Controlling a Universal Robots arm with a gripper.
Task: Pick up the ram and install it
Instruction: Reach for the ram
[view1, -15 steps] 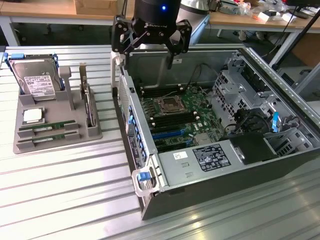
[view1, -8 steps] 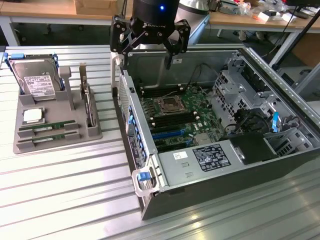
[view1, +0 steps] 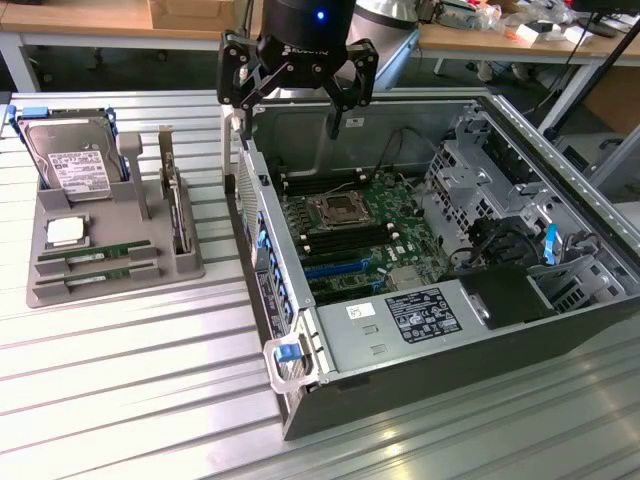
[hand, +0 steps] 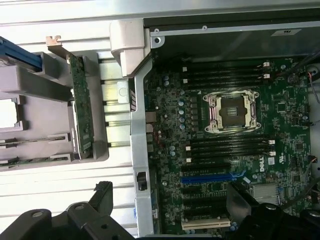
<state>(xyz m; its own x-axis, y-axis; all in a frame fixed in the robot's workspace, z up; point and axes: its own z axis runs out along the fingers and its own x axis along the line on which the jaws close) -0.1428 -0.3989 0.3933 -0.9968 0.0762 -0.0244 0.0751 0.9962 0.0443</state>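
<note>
Lying in the front slots of the grey tray (view1: 45, 293) at the left of the exterior frame, the ram (view1: 95, 251) and its twin (view1: 108, 273) sit side by side. Their long axes are parallel and run nearly left to right across the picture, rising slightly toward the right. Just right of them a taller card (view1: 176, 205) stands on edge in the same tray. Further right, at top centre, the hand (view1: 288, 112) hangs released, fingers spread wide and grasping nothing, above the rear wall of the open computer case (view1: 400, 380). The ram therefore lies down and to the left of the hand, well apart from it, beyond the card. The motherboard (view1: 405, 240) sits to the hand's lower right, inside the case on the slatted counter (view1: 130, 380).
</note>
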